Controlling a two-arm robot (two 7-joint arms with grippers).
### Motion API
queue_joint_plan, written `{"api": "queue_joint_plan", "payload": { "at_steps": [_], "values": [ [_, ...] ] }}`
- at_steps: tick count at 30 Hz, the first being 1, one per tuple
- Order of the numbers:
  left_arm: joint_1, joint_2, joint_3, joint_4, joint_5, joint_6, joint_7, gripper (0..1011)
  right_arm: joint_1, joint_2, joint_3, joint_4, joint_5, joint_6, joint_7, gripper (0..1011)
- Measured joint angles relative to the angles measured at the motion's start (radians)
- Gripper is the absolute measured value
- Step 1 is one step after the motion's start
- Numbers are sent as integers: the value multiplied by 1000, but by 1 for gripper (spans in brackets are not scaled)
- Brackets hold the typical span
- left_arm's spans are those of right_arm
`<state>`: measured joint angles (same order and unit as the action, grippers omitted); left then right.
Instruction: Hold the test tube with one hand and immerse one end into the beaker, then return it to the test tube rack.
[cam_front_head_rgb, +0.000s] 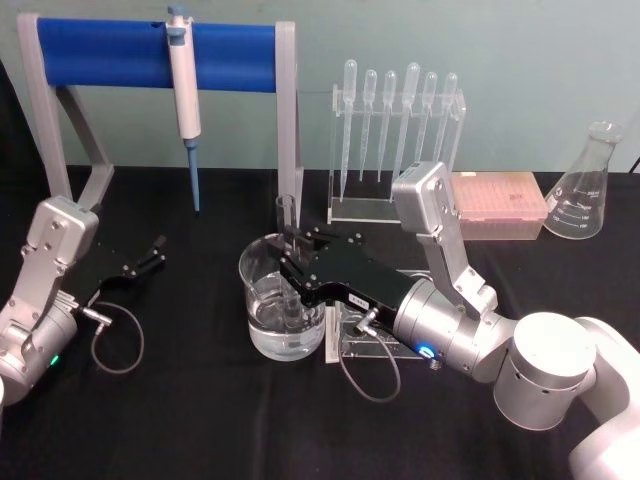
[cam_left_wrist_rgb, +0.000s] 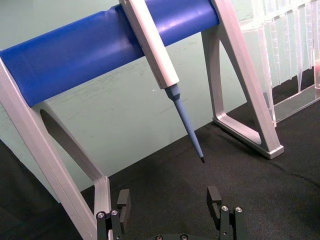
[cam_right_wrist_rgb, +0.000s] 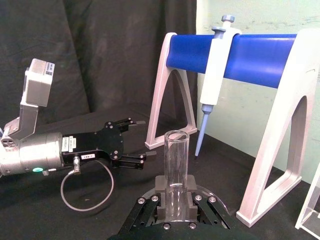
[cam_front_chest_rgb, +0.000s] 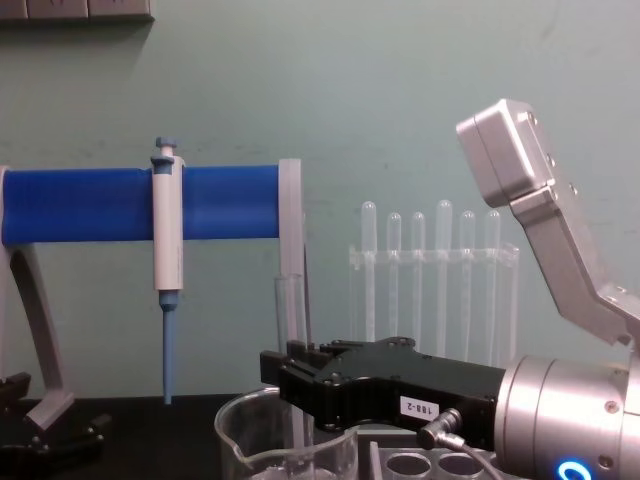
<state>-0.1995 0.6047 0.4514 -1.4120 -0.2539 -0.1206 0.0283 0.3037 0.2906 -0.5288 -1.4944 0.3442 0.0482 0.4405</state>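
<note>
- Head view is showing a black bench (cam_front_head_rgb: 200, 420) carrying a beaker (cam_front_head_rgb: 262, 335) of water at its centre.
- Right hand (cam_front_head_rgb: 292, 243) is reaching over the beaker, clamping the test tube (cam_front_head_rgb: 285, 210).
- Left hand (cam_front_head_rgb: 150, 256) is idling far left, fingers spread, holding nothing.
- Test tube is standing upright, its lower end dipping into the water.
</note>
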Motion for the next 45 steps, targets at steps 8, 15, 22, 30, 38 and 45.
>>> {"api": "queue_joint_plan", "payload": {
  "at_steps": [8,15,22,30,38,45],
  "values": [
    [0,0,0,0,0,0,0,1000,0,0,0,0,0,0,0,224],
    [0,0,0,0,0,0,0,1000,0,0,0,0,0,0,0,224],
    [0,0,0,0,0,0,0,1000,0,0,0,0,0,0,0,224],
    [0,0,0,0,0,0,0,1000,0,0,0,0,0,0,0,224],
    [0,0,0,0,0,0,0,1000,0,0,0,0,0,0,0,224],
    [0,0,0,0,0,0,0,1000,0,0,0,0,0,0,0,224]
  ]
}}
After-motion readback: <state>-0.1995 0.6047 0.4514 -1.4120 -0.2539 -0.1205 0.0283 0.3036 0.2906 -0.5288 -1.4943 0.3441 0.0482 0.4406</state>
